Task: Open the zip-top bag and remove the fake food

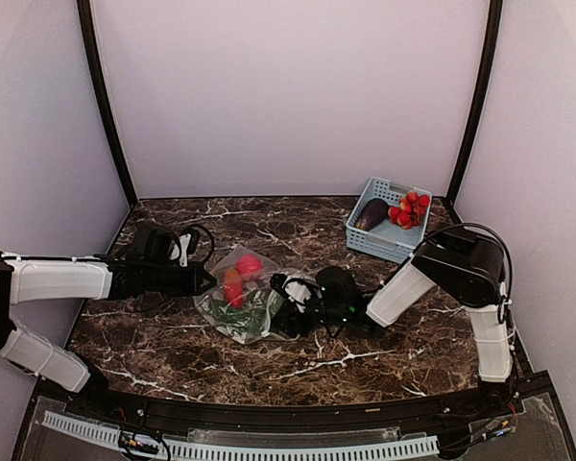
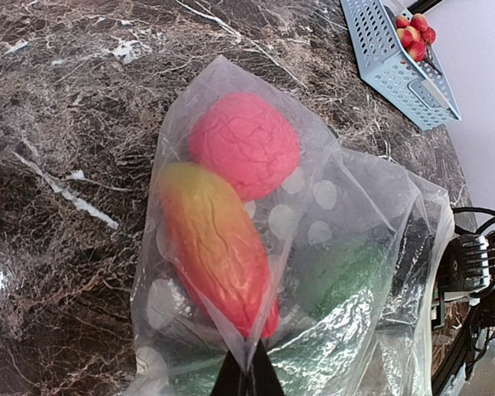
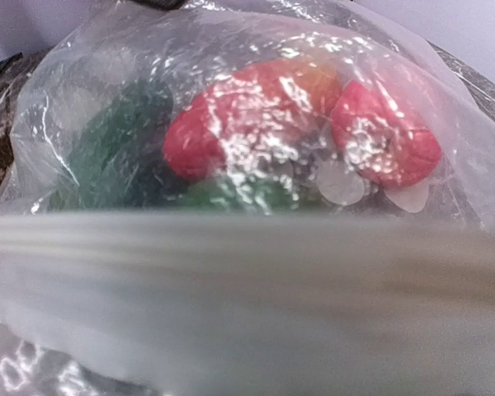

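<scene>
Top external puts the zip-top bag between my arms, fake food inside, my left gripper pinched shut on its left side, my right gripper at the zip side, whether spread I cannot tell.

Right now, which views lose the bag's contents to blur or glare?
Right wrist: the zip-top bag has its zip strip blurred up close, glare speckling the red fake food. Left wrist: sharp, mild sheen only. Top external: evenly lit, contents small.
</scene>
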Controlling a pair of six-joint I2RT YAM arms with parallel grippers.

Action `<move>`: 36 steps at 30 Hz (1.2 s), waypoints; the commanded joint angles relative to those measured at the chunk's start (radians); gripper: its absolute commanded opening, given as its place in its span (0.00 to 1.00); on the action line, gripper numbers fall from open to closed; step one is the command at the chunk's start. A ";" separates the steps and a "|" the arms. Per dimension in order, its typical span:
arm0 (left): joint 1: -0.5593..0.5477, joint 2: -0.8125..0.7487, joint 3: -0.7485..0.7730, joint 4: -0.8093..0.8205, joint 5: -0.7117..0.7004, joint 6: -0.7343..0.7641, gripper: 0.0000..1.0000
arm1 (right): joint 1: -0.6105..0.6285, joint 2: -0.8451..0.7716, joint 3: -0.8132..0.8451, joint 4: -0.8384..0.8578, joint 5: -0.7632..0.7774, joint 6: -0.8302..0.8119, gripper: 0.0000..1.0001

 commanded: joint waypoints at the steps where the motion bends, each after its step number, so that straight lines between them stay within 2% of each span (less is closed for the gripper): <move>1: 0.006 -0.020 -0.020 0.000 -0.006 0.007 0.01 | -0.001 -0.003 0.004 0.005 0.020 -0.004 0.56; 3: 0.006 -0.021 -0.020 0.002 -0.012 0.005 0.01 | -0.001 -0.031 -0.019 0.024 0.023 -0.002 0.54; 6: 0.007 -0.013 -0.022 0.013 0.000 -0.001 0.01 | -0.003 -0.055 -0.043 0.055 0.017 -0.005 0.75; 14: 0.007 -0.016 -0.027 0.019 0.007 -0.004 0.01 | -0.006 0.007 0.060 0.042 -0.021 -0.031 0.82; 17: 0.007 -0.022 -0.029 0.014 0.004 -0.002 0.01 | -0.006 0.016 0.082 0.018 -0.029 -0.038 0.76; 20: 0.007 -0.025 -0.030 0.013 -0.006 -0.004 0.01 | -0.007 -0.006 0.054 0.023 -0.027 -0.038 0.58; 22: 0.010 -0.025 -0.030 0.014 -0.014 -0.007 0.01 | -0.008 -0.027 0.024 0.022 -0.018 -0.034 0.51; 27: 0.024 -0.018 -0.034 0.025 -0.026 -0.018 0.01 | -0.012 -0.083 -0.057 0.009 -0.001 -0.026 0.46; 36: 0.033 -0.006 -0.033 0.032 -0.024 -0.021 0.01 | -0.012 -0.217 -0.214 0.029 0.025 0.003 0.46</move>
